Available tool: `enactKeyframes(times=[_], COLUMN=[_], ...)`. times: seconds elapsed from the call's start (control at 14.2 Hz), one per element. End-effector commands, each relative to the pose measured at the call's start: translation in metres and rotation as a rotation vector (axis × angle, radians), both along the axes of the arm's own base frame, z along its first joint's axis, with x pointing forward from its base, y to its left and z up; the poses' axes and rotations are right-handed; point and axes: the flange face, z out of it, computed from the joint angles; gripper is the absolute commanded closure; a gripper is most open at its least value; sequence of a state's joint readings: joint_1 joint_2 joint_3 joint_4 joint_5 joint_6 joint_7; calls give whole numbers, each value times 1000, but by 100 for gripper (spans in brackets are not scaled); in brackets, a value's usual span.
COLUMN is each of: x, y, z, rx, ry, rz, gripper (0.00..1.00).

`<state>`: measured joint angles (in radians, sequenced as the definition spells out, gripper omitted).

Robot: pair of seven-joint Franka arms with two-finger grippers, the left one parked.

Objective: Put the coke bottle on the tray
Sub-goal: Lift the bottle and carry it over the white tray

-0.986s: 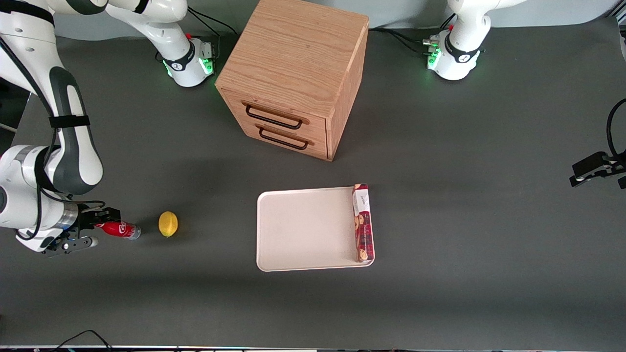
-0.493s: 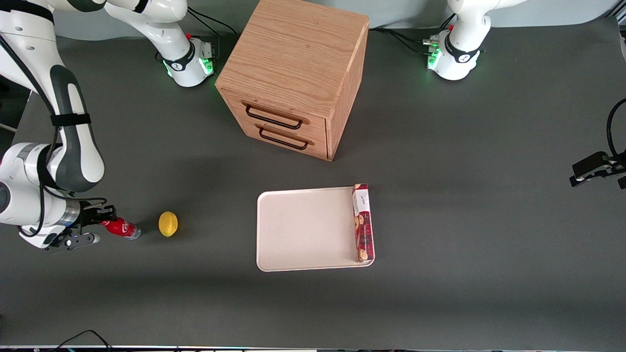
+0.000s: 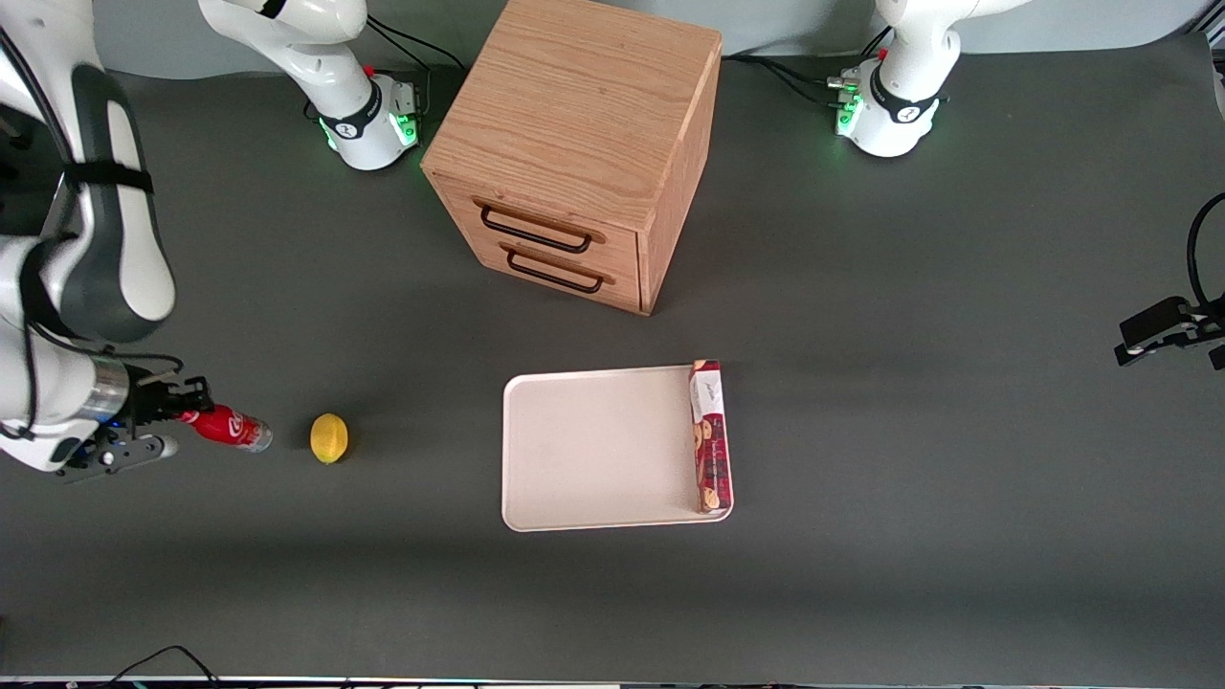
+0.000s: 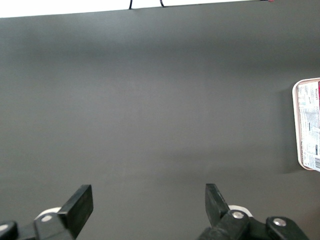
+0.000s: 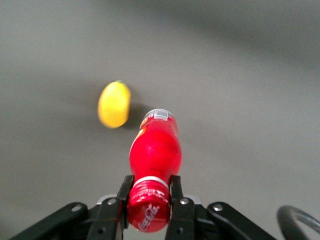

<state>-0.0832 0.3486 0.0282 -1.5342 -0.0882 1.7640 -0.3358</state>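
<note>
The coke bottle [image 3: 228, 427] is small and red with a red cap, and is held upright at the working arm's end of the table. My right gripper [image 3: 184, 415] is shut on its cap end, and the bottle's base points down. In the right wrist view the gripper [image 5: 149, 192] has both fingers clamped on the cap of the bottle [image 5: 155, 155], which hangs above the table. The cream-white tray [image 3: 593, 450] lies flat near the table's middle, apart from the bottle.
A yellow lemon [image 3: 328, 438] lies on the table between the bottle and the tray; it also shows in the right wrist view [image 5: 114, 104]. A long red cookie box [image 3: 710, 436] lies along the tray's edge toward the parked arm. A wooden drawer cabinet [image 3: 574, 153] stands farther from the camera than the tray.
My right gripper has risen with the coke bottle in it. The bottle has left the table and shifted slightly away from the lemon. Lemon, tray and cookie box have not moved.
</note>
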Motion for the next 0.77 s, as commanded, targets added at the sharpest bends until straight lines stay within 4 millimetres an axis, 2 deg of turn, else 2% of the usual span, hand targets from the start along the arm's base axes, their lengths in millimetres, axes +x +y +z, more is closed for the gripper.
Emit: enactKeyframes(times=[0.0,0.14,0.21,0.28,0.35,0.49,0.7], x=[-1,-11,-16,-18,-20,-16,-6], y=[55,100,132,165,200,271,344], z=[101,143,152,153,149,123,62], rx=[13,13,28,42,52,54,43], ry=[-31,-44,-52,-57,-56,-58,-103], rz=[49,26,-11,-72,-134,-289,-449], gripper=[100,100,100,100,100,100,100])
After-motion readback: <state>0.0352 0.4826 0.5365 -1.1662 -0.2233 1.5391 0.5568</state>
